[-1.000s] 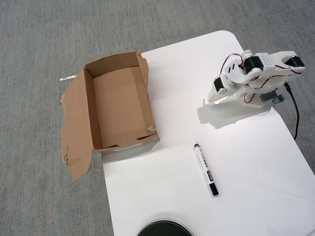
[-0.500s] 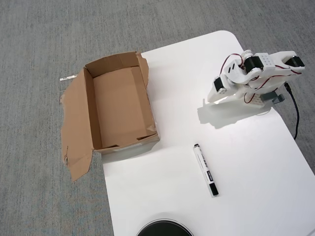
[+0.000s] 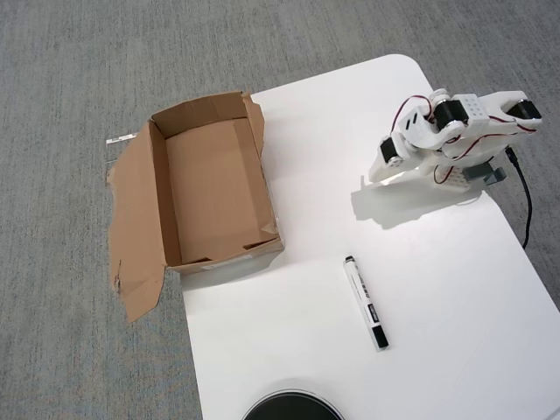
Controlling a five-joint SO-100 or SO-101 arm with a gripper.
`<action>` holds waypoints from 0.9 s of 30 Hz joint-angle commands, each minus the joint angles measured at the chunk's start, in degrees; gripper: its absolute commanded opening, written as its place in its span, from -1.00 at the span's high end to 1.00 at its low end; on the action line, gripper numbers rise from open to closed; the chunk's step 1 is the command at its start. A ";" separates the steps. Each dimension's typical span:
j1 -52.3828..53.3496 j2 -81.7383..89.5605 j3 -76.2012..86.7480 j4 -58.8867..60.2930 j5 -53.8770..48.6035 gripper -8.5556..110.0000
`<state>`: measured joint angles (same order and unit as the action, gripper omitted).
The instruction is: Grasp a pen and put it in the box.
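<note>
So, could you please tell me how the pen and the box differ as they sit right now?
The pen is slim and white with black ends; the box is broad, brown cardboard with ragged flaps. The pen lies wholly on the white table; the box overhangs the table's left edge in the overhead view. The box is far larger. Both lie untouched, and the box is empty.

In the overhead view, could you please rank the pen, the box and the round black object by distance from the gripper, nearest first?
From the gripper:
1. Pen, below it on the table.
2. Box, to its left, at the table's edge.
3. Round black object, at the bottom edge.
</note>
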<state>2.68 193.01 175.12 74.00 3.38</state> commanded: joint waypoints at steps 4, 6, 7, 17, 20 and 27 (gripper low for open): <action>0.75 3.16 -0.22 1.05 0.48 0.85; 0.75 3.16 -0.75 1.14 0.57 0.85; 0.75 3.08 -1.01 1.05 0.57 0.85; 0.75 -3.78 -9.62 0.53 0.66 0.85; 0.40 -11.34 -16.22 0.53 0.66 0.85; -0.13 -28.04 -35.55 0.53 0.66 0.85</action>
<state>3.03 174.46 151.83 74.62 3.65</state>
